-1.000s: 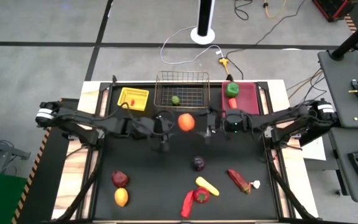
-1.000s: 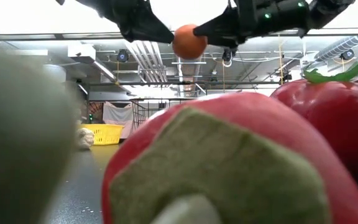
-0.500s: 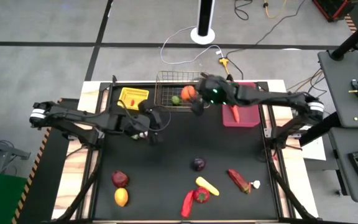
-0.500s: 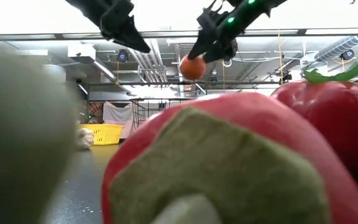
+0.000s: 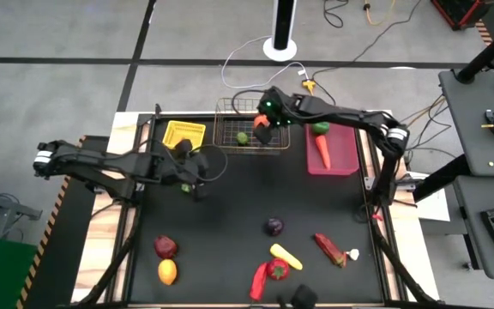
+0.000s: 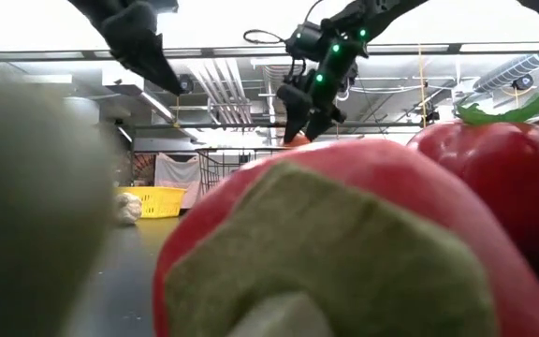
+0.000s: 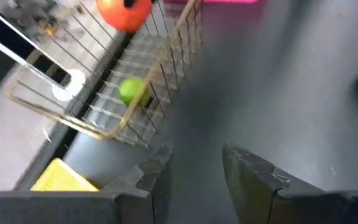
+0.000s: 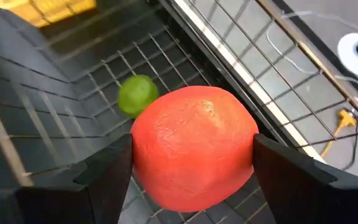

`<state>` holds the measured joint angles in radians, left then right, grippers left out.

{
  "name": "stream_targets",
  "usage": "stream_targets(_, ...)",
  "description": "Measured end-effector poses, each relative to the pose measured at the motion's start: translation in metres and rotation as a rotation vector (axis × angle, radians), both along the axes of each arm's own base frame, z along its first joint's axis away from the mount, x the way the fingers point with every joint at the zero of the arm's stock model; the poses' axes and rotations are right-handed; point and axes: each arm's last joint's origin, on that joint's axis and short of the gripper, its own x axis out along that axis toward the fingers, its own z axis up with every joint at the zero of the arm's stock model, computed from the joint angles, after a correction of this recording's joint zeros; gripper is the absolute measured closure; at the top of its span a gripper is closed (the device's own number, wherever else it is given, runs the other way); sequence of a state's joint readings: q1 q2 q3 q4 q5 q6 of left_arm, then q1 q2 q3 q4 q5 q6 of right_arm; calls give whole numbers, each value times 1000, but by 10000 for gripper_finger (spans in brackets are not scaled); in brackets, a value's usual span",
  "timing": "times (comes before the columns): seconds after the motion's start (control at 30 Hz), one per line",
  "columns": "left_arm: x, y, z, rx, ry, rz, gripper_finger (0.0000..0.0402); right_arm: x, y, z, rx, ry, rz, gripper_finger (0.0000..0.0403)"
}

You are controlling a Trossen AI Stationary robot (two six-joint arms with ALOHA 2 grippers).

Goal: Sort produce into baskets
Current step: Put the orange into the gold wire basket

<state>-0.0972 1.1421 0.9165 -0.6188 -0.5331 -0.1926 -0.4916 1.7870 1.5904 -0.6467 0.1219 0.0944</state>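
Nearest, loose produce lies on the dark mat: a glossy purple piece (image 5: 274, 226) and a lemon (image 5: 167, 271). The left gripper (image 5: 197, 177), fingers parted with nothing between them, has drawn back toward the yellow tray (image 5: 183, 134). Farther off, the right gripper (image 5: 262, 129) clamps the round, dimpled orange (image 8: 193, 145), carried from mid-table to over the wire basket (image 5: 250, 107), above a small lime (image 8: 137, 93). Release likely comes next.
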Motion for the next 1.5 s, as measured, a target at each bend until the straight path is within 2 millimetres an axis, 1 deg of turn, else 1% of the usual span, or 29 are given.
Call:
stream_targets(0.1,-6,0,0,-32,26,0,282,-1,-7,-7,10,19,-15,108)
stream_targets(0.27,-11,0,-2,-36,59,8,282,-4,-16,-7,8,9,-39,108)
stream_targets(0.33,-11,0,-1,-36,57,8,282,-4,-19,-10,19,7,-39,108)
stream_targets(0.57,-11,0,-1,-32,53,9,282,5,-30,-21,39,-59,-34,107)
stream_targets(0.7,-11,0,-1,-31,54,9,282,8,-31,-29,68,-61,-15,105)
stream_targets(0.9,-10,0,-1,-30,52,10,282,9,-31,-31,75,-58,-15,104)
stream_targets(1.03,-10,1,-1,-29,50,11,282,9,-31,-32,75,-58,-14,102)
stream_targets(1.3,-10,0,-1,-29,47,10,282,8,-31,-32,79,-52,-13,79)
stream_targets(1.5,-10,0,0,-30,40,10,282,8,-31,-32,78,-51,-12,82)
